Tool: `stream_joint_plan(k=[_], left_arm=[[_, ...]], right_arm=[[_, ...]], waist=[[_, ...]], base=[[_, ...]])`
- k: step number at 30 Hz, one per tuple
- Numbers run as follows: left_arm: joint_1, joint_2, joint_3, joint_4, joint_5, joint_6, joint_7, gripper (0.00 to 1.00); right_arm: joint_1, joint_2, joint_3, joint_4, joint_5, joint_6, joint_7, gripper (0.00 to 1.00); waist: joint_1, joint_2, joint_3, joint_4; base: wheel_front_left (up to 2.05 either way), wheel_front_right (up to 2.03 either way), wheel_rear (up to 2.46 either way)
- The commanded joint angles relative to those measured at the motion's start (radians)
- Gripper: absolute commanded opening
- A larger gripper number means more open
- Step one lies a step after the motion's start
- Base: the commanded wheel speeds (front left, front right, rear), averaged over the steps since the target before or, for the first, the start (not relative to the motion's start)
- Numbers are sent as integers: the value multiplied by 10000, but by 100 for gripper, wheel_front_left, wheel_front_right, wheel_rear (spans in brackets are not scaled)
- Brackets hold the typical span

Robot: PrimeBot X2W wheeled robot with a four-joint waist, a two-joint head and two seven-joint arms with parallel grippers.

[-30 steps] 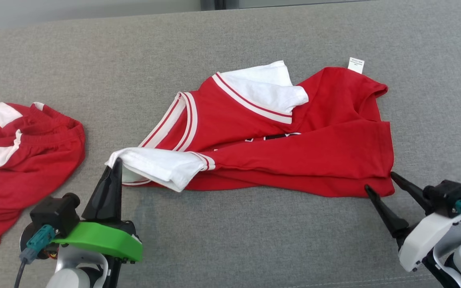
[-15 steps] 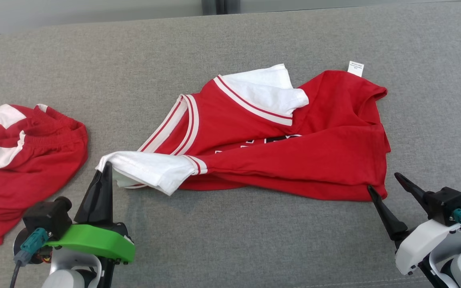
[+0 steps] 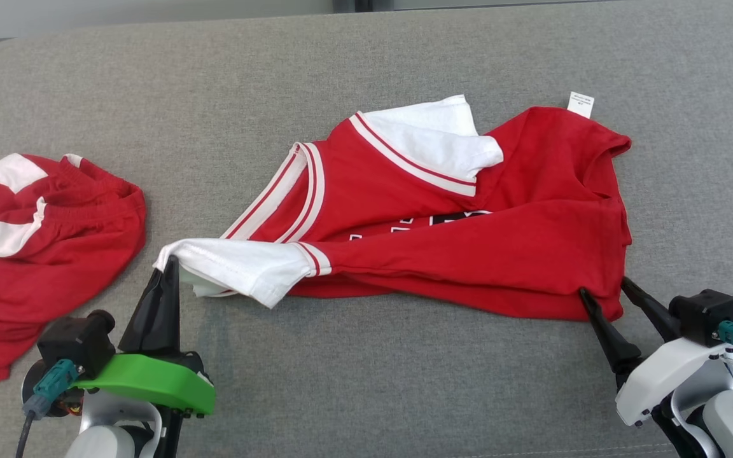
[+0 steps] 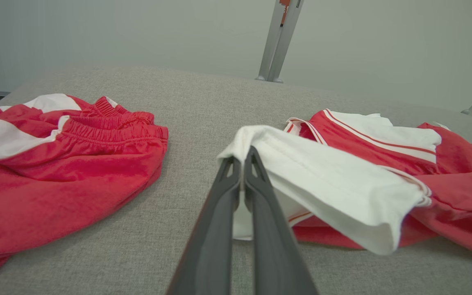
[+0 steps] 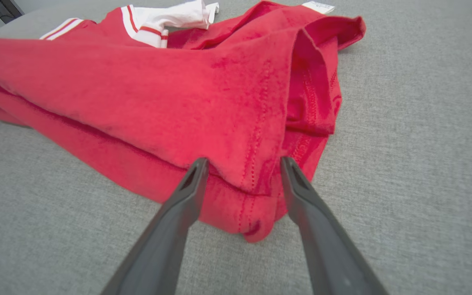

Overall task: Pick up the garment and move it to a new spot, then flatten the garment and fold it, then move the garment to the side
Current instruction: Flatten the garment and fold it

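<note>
Two red garments lie on one broad grey fabric-covered surface [image 3: 404, 381], which fills most of the head view. The larger garment is a red jersey [image 3: 468, 254] with white sleeves and red-and-white striped trim. It sits in the middle and right of the surface, lying lengthwise with its neck end toward the left and its hem toward the right. It is rumpled and partly doubled over itself, so only part of the dark print on the chest shows. A pair of red shorts [image 3: 42, 254] with white panels lies bunched at the far left, well apart from the jersey.

The left gripper [image 3: 169, 267] has its two dark fingers pressed together on the edge of the near white sleeve [image 3: 239, 267]. In the left wrist view the sleeve [image 4: 322, 180] drapes from the pinched tips [image 4: 242, 157] and is raised off the surface there. The right gripper [image 3: 603, 287] is spread wide at the jersey's near right hem corner. In the right wrist view one finger stands on each side of that folded corner [image 5: 244, 161], the tips at the cloth with nothing clamped between them.

The far white sleeve [image 3: 436, 137] is folded over the jersey's upper edge. A small white care label [image 3: 581, 104] sticks out at the far right corner.
</note>
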Motion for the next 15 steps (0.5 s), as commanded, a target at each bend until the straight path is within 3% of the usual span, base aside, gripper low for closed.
stream_joint_plan(k=[1,2,3,9,15], left_arm=[[-129,54,-2,4,-27,21,-36,0],[-123,69,-11,1,-27,25,-28,0],[-122,86,-2,-9,-25,40,-23,0],[-178,210,48,-277,64,44,-188,0],[-1059,693,27,-1656,1,-303,403,0]], right_arm=[[-182,-40,132,98,60,-7,-128,33],[-255,-73,230,150,68,-7,-192,4],[-308,-112,316,174,89,-8,-245,0],[-332,-400,230,-255,185,-7,-680,0],[-751,-1025,-806,-2418,835,-7,-316,0]], waist=[[0,0,30,28],[0,0,37,42],[0,0,37,50],[0,0,-141,58],[0,0,-352,-58]], base=[[0,0,0],[0,0,0],[0,0,0],[0,0,0],[0,0,0]])
